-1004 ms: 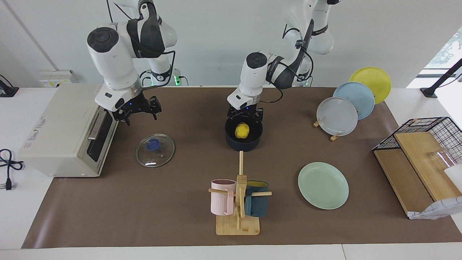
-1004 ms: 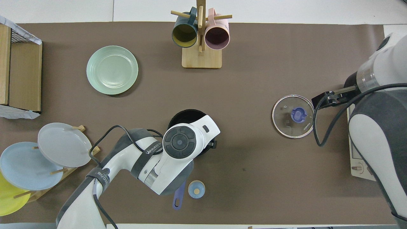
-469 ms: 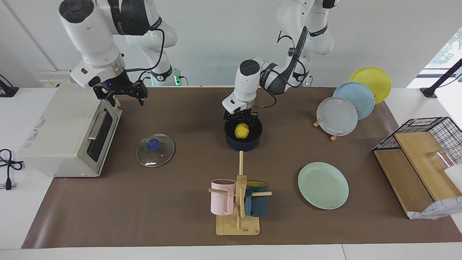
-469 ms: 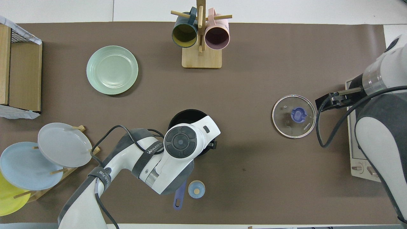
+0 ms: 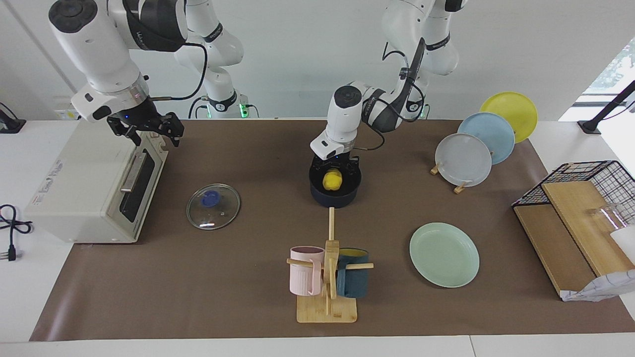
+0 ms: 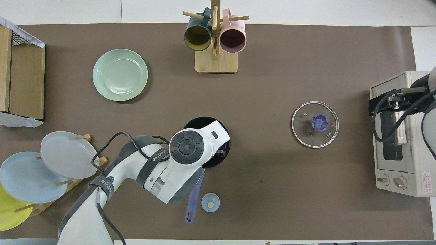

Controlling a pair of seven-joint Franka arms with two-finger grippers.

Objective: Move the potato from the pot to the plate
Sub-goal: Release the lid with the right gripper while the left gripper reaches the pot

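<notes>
The yellow potato (image 5: 332, 180) lies inside the dark blue pot (image 5: 335, 198) in the middle of the table. My left gripper (image 5: 335, 167) hangs at the pot's rim, open, one finger to each side just above the potato and not closed on it. From overhead the left arm's wrist covers most of the pot (image 6: 201, 121) and hides the potato; the pot's blue handle (image 6: 193, 202) points toward the robots. The mint-green plate (image 5: 444, 254) (image 6: 120, 75) lies bare, farther from the robots, toward the left arm's end. My right gripper (image 5: 146, 130) (image 6: 383, 102) is open, up over the toaster oven.
A glass lid (image 5: 213, 206) lies toward the right arm's end, beside the toaster oven (image 5: 89, 183). A mug tree (image 5: 327, 277) stands farther out than the pot. A rack of three plates (image 5: 471, 151), a wire basket with boards (image 5: 570, 213) and a small blue disc (image 6: 210, 202) are also here.
My right arm has swung from beside the glass lid to over the toaster oven. My left gripper has shifted slightly and sunk a little at the pot's rim. The potato has not moved.
</notes>
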